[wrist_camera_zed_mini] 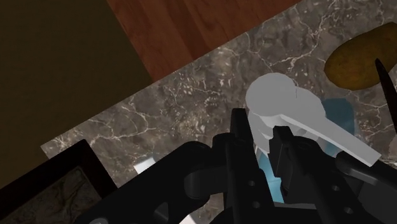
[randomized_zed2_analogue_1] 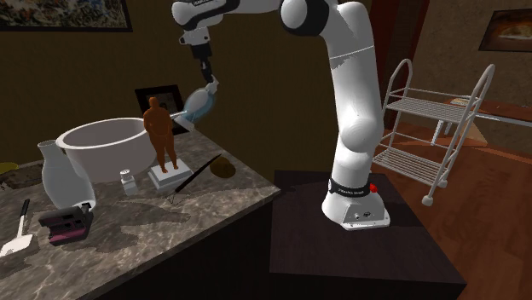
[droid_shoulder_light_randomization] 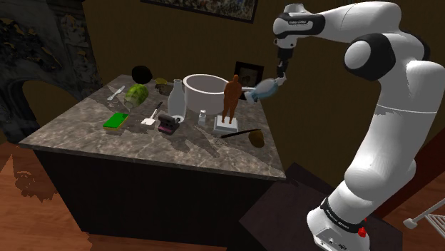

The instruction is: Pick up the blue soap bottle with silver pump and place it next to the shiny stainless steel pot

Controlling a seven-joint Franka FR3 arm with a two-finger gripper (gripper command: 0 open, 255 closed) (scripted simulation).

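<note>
A pale blue soap bottle with a grey pump hangs tilted in the air over the back corner of the marble table, its base toward the pot. My gripper is shut on it from above. In the second exterior view the bottle hangs under the gripper, just behind a brown figurine. The wrist view has the gripper clasping the bottle's neck, with the pump head beyond the fingers. The pot, drawn as a wide pale vessel, stands on the table beside the figurine.
A brown figurine on a white base stands between pot and bottle. A pale vase, a small camera, a green sponge, a potato and a framed picture share the table. A wire rack stands on the floor.
</note>
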